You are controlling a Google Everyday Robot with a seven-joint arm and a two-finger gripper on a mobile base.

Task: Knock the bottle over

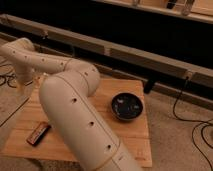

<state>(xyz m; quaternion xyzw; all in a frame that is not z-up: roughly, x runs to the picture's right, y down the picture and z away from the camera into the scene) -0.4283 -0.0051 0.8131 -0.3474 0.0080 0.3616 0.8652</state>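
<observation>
Bottle isn't visible anywhere on the tabletop [131, 141], so it's likely hidden behind the arm [75, 120], which blocks the middle and left of the surface. The pincer is only partly visible, and blurred. It's at the low end of the forearm [22, 62], which drops at the far left by the tabletop's corner. I can't tell whether it's open or gripping anything. All you can see on the tabletop is the bowl [126, 107] on the right and a red-brown bar [38, 133] near the front left edge; neither is the target. Before sweeping, get a sightline on the bottle. Then push sideways high on its body, slowly, aiming away from the bowl and inward from the edge.
</observation>
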